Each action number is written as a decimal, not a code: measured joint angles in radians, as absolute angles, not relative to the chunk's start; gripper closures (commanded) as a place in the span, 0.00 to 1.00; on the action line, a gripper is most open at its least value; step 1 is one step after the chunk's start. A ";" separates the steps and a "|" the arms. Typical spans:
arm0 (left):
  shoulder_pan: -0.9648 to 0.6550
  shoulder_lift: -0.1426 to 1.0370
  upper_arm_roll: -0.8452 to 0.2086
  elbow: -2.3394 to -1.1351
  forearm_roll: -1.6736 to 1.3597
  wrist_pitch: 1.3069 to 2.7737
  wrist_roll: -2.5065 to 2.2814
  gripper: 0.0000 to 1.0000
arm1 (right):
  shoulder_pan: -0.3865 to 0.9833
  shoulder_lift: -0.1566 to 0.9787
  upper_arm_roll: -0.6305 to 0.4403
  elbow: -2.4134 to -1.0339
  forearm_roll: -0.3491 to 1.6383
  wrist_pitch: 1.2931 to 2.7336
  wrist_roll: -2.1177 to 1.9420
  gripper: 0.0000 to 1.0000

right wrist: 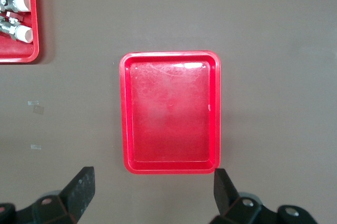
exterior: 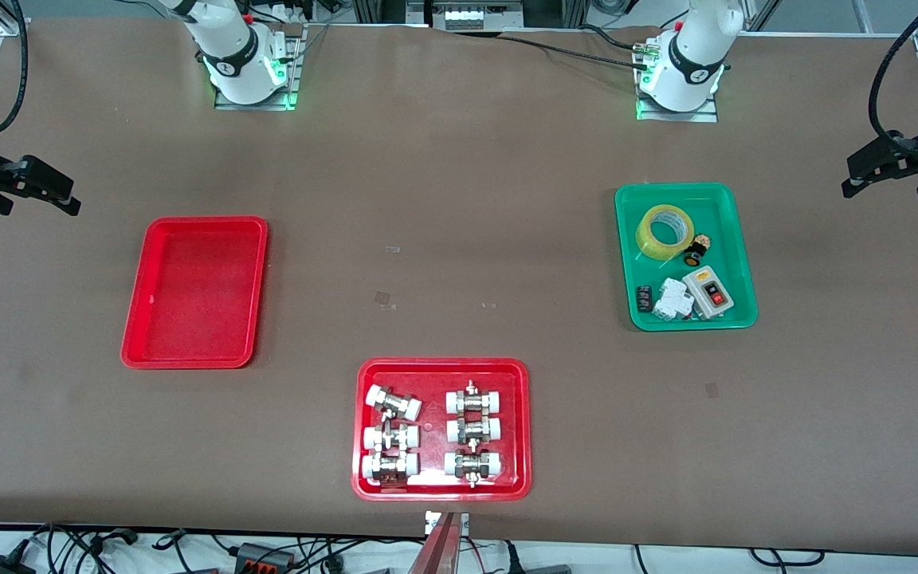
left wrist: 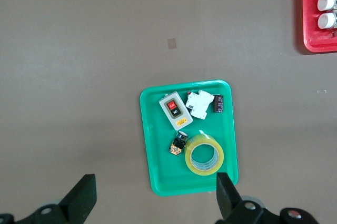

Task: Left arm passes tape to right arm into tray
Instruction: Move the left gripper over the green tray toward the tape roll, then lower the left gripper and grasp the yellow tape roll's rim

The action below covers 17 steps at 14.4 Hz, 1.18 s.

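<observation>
Here both arms hang high with their grippers pointing straight down at the table, and neither holds anything. The left gripper (left wrist: 152, 200) is spread wide, its two black fingers (left wrist: 81, 196) well apart, and it hovers over the table just beside the green tray (exterior: 734, 239). The tape (left wrist: 204, 154) lies flat in that tray, in the half closest to the left gripper, with its open core facing up. Beside the tape in the green tray sit a small black and yellow part (left wrist: 178, 144), a grey switch box (left wrist: 174, 110) with a red button, a white breaker (left wrist: 200, 103) and a small black block (left wrist: 218, 103). The right gripper (right wrist: 152, 197) is equally wide open and hovers over the table just beside the tray (right wrist: 127, 113), which has nothing in it. A second red tray (exterior: 363, 430) holding white-capped metal fittings (exterior: 393, 402) lies off to the side of both grippers, well apart from each.
</observation>
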<state>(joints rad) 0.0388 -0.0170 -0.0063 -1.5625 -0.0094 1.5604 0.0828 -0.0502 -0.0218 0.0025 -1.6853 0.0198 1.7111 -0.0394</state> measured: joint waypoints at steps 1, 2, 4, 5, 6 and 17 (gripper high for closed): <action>0.039 -0.017 -0.006 -1.563 -0.009 1.560 0.083 0.00 | -0.050 -0.022 0.002 -1.685 0.020 1.711 -0.039 0.00; 0.039 -0.017 -0.006 -1.563 -0.009 1.560 0.083 0.00 | -0.050 -0.024 0.002 -1.685 0.020 1.711 -0.039 0.00; 0.039 -0.017 -0.006 -1.563 -0.009 1.560 0.083 0.00 | -0.050 -0.028 0.002 -1.685 0.020 1.711 -0.039 0.00; 0.039 -0.016 -0.007 -1.563 -0.010 1.555 0.083 0.00 | -0.050 -0.028 0.002 -1.686 0.020 1.711 -0.039 0.00; 0.038 -0.014 -0.010 -1.565 -0.011 1.539 0.084 0.00 | -0.050 -0.028 0.002 -1.686 0.020 1.711 -0.039 0.00; 0.063 0.163 -0.053 -2.033 -0.100 1.774 0.069 0.00 | -0.050 -0.027 0.002 -1.691 0.020 1.711 -0.039 0.00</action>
